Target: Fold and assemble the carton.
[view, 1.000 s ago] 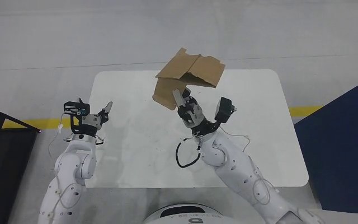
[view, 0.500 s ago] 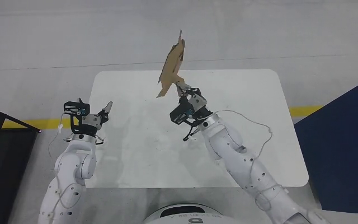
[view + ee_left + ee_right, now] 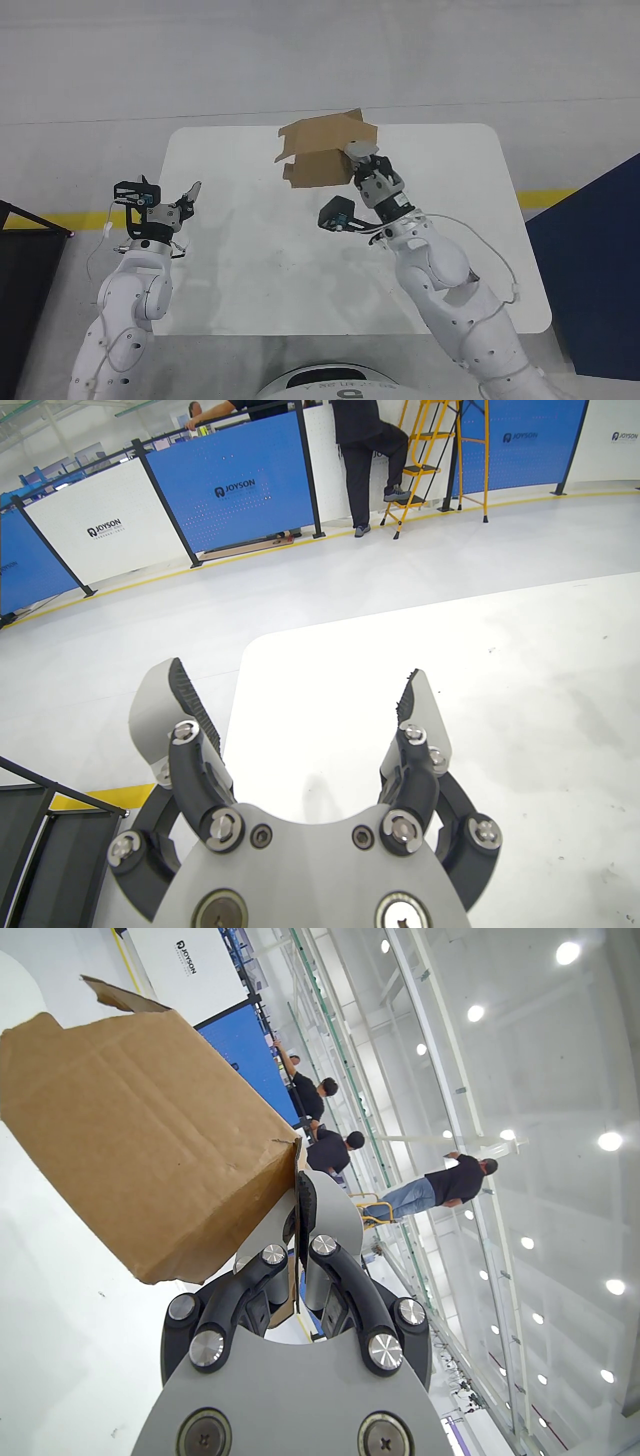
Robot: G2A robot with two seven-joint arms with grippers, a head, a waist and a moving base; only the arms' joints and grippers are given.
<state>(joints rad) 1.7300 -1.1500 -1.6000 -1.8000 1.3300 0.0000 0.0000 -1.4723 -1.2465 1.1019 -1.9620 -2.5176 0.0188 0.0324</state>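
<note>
The white table [image 3: 260, 270] is the broad stage here, and most of it lies bare, which I take to be working room for setting the box down and pressing its flaps home.

The carton [image 3: 318, 150] is not resting on it. It hangs in the air over the far edge of the table, toward the middle, and is partly sprung open into a rough sleeve with its end flaps loose and ragged. Holding it aloft looks deliberate to me, since the panels can swing square without dragging on the tabletop.

The right gripper [image 3: 302, 1193] has it by one corner. The fingers are pinched narrow on a single thin cardboard edge, with the brown side wall of the box spreading away just beside them. One thin edge is a slim hold for a floppy box, so I would expect it to twist easily.

The left gripper [image 3: 295, 695] sits well apart from the box, low over the table's left side. Its fingers are spread wide with nothing between them, seemingly ready to take the opposite panel.
</note>
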